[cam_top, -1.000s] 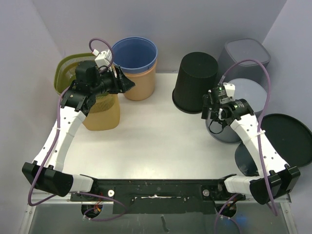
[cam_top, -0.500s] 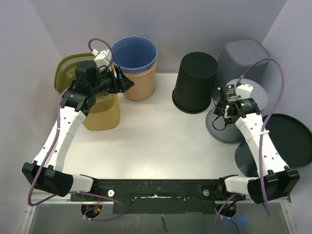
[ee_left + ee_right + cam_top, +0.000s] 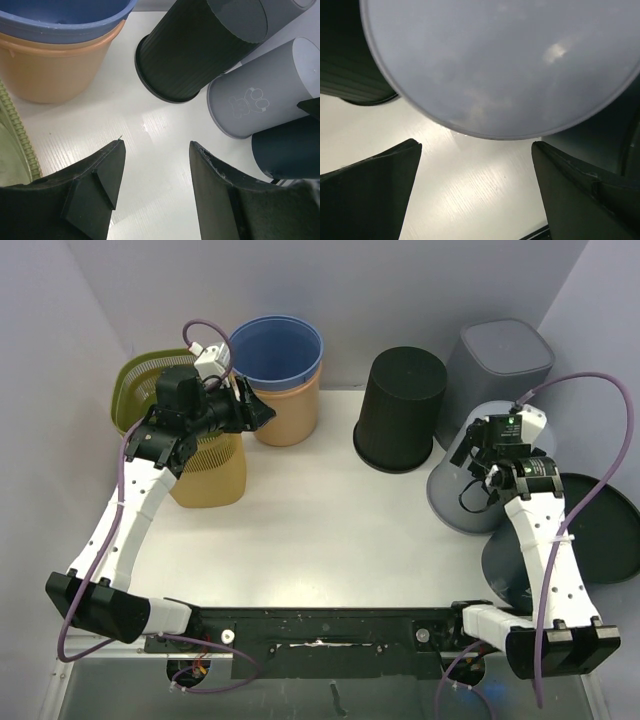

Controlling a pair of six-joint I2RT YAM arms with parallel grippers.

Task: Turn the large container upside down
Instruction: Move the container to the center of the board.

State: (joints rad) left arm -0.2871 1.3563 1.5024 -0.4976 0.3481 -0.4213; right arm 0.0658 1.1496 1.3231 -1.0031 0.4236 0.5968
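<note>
My left jaws hang apart and empty over the white, finely grained table [image 3: 300,530]. Behind them a green basket [image 3: 140,390] with slatted walls sits in a tan bin [image 3: 212,478]. Just right of those jaws, a smooth round blue bin [image 3: 277,345] is nested mouth-up in an orange bin [image 3: 290,418].

Past the middle stands a black bin [image 3: 400,410]. It is round, tapered and finely ribbed, with its mouth on the table and its flat base up.

The grey bin [image 3: 280,85] is on the right side of the table, between the black bin and the dark bin [image 3: 285,150], in front of the square bin [image 3: 505,355]. It is a smooth matt cylinder with a pale bear outline printed on its wall. Its mouth points down at the table and its flat round base points up, so its long axis runs roughly upright. I cannot tell whether its rim sits fully flat, because my right arm covers part of it from above.

My right jaws are spread wide beside that base, which fills the upper part of my right wrist view as a plain grey disc. They grip nothing.

The square bin is grey with rounded corners. The dark bin, at the far right, is smooth and round.
</note>
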